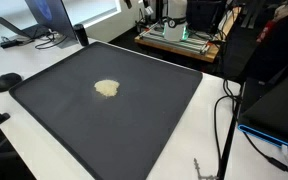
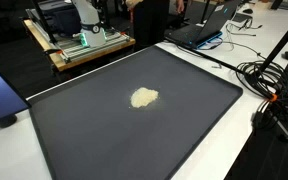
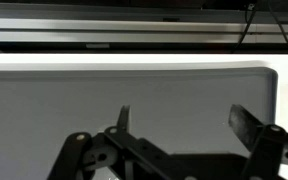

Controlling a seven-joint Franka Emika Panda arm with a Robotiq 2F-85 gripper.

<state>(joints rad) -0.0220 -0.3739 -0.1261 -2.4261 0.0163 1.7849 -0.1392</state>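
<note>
The gripper [image 3: 184,125] is released, its two fingers well apart, and hangs over the dark mat [image 3: 44,110]. The small pale lump [image 1: 106,88] lies near the mat's middle, away from every edge, in both exterior views.

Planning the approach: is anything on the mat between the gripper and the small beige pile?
Nothing visible. The beige pile lies alone on the dark mat in both exterior views, and the open gripper faces bare mat in the wrist view.
</note>
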